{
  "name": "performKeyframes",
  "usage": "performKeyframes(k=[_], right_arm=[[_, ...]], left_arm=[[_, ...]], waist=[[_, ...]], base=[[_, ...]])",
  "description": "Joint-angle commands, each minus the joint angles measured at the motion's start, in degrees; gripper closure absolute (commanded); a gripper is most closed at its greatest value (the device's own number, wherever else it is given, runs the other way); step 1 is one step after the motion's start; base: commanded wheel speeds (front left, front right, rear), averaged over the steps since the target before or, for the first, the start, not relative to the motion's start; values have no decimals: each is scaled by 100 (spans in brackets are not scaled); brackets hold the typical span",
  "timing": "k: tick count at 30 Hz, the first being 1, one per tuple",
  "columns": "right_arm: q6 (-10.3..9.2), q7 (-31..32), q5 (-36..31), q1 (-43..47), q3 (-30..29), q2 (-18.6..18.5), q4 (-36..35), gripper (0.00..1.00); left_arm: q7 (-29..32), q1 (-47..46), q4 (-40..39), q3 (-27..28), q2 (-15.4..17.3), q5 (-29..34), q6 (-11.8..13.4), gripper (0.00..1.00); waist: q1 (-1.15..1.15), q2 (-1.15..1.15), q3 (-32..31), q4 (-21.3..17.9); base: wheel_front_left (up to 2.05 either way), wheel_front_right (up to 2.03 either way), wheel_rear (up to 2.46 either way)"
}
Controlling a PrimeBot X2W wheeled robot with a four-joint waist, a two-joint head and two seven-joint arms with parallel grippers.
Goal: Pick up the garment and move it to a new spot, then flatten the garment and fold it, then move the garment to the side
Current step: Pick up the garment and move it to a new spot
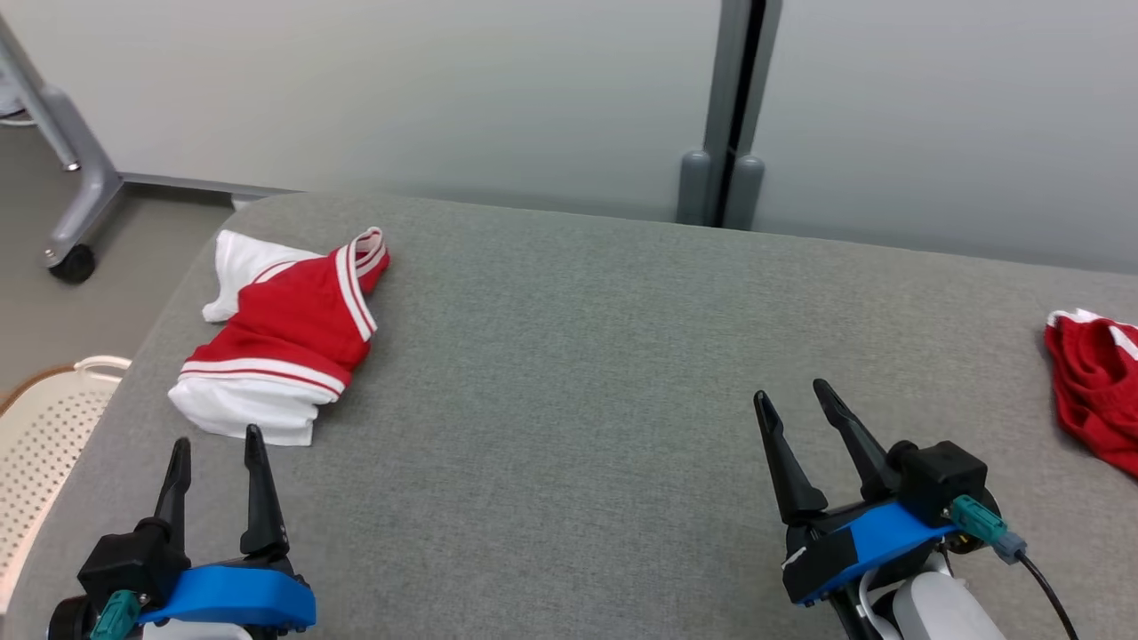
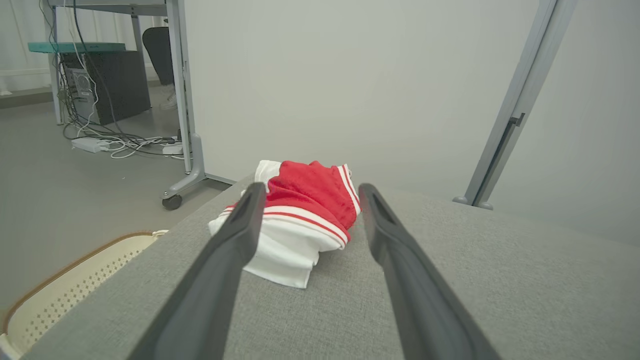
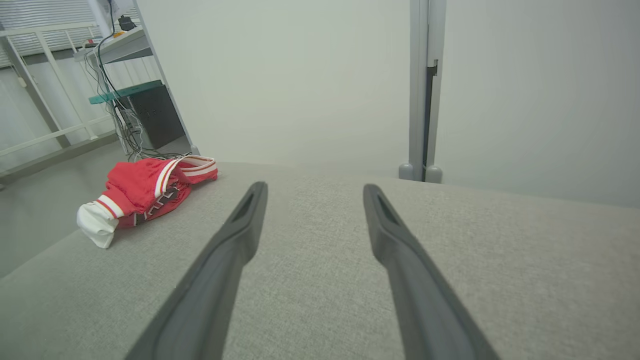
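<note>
Both arms are low at the near edge of the worktop (image 1: 569,356). The left end effector (image 1: 218,436) at 7 o'clock and the right end effector (image 1: 789,389) at 5 o'clock each have their fingers spread wide and hold nothing. The red-and-white garment (image 1: 284,338) lies bunched at 10 o'clock in the head view, just ahead of my left fingertips but apart from them. In the left wrist view it sits dead ahead at 12 o'clock, framed by the two fingers.

I judge the pick has not begun. I would take this piece with the left arm, though a second red garment (image 1: 1098,400) lies crumpled at 3 o'clock and I cannot rule it out as the target.

To pick well I would come down on the raised red fold rather than the thin white hem. I would pinch several layers together and lift straight up before carrying it, so nothing drags.

The garment lies close to the worktop's rounded left edge, with a pale perforated basket (image 1: 53,418) beside that edge at 8 o'clock. I would therefore pull inward, toward 2 o'clock, never outward. The broad bare middle between my two arms gives the most room for flattening. The partition wall (image 1: 533,89) stands behind the far edge at 12 o'clock, so my reach should stop short of it.
</note>
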Motion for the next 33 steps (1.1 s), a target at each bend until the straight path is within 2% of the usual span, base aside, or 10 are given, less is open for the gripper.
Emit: performKeyframes(k=[1, 8, 10, 14, 15, 18, 24, 33], right_arm=[[1, 1, 63, -51, 34, -38, -1, 0], [1, 1, 83, -58, 120, -114, -81, 0], [1, 1, 88, -103, 149, -148, -162, 0], [1, 1, 62, -166, 128, -170, -300, 0], [1, 1, 69, -208, 118, -169, -317, 0], [1, 1, 77, -301, 129, -170, -366, 0], [1, 1, 18, -572, 38, -216, -603, 0], [1, 1, -6, -978, 28, -259, -1009, 0]], left_arm=[[-14, 0, 20, 41, -1, 5, 22, 0], [-14, -57, 60, -11, -18, 19, -6, 0], [24, -238, 155, -40, -25, -179, -28, 0], [878, -905, -278, 35, 325, -451, -64, 0], [1401, -1175, -344, 89, 522, -512, -47, 0], [2110, -1695, -332, 247, 796, -706, -1, 0], [3036, -2700, 345, 587, 1303, -1122, 54, 0], [3492, -3676, 2087, 897, 1826, -1579, 19, 0]], waist=[[0, -1, 104, 198], [0, -1, 132, 492], [0, -1, 179, 489], [0, -1, 462, 274], [0, -1, 597, 172], [0, -1, 849, -8], [0, -1, 1409, -381], [0, -1, 2120, -922]], base=[[0, 0, 0], [0, 0, 0], [0, 0, 0], [0, 0, 0], [0, 0, 0], [0, 0, 0], [0, 0, 0], [0, 0, 0]])
